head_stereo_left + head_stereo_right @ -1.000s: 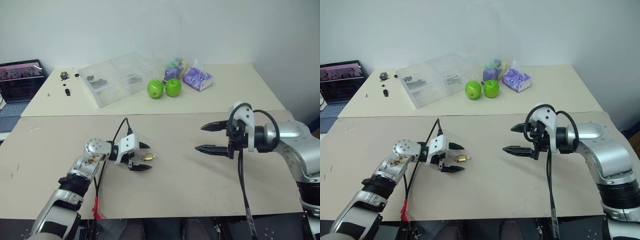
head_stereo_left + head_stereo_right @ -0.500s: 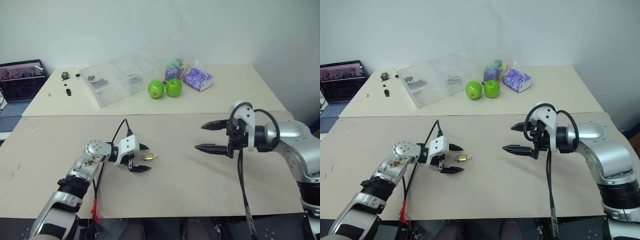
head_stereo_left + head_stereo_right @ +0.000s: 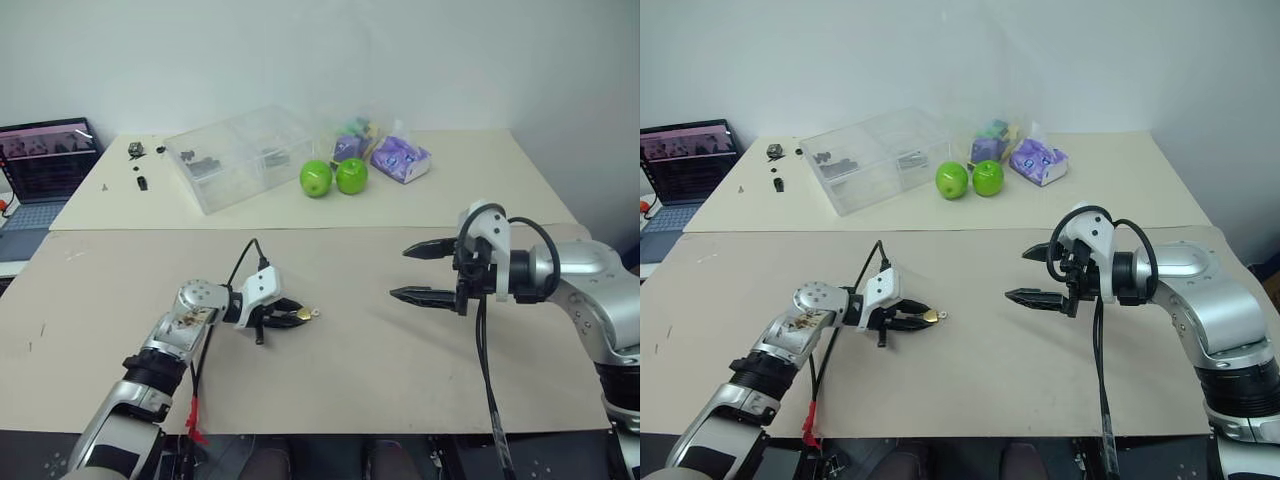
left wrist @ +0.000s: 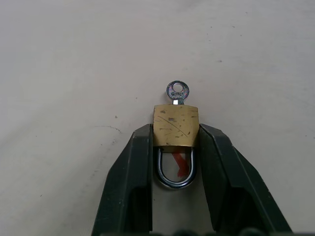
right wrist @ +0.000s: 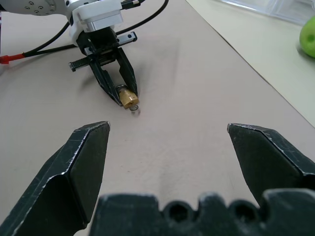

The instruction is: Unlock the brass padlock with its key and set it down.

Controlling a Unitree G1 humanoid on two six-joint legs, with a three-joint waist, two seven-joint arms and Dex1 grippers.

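on the near beige table (image 3: pixel 400 380), left of centre, the left gripper (image 4: pixel 175 147) has its two fingers clamped on the sides of the brass padlock (image 4: pixel 175 126), with the key (image 4: pixel 177 91) sticking out of its base. off to the right, the right gripper (image 3: pixel 428 270) hovers with jaws wide apart. farther back sit two green apples (image 3: pixel 333 177) beside a clear box (image 3: pixel 235 156).

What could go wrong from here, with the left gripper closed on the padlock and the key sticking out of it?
1. The left gripper pinches only the brass padlock body's sides near the fingertips; turning the key might twist it loose.
2. The key's head is tiny, and the right gripper, wide open, may miss it or knock the lock.
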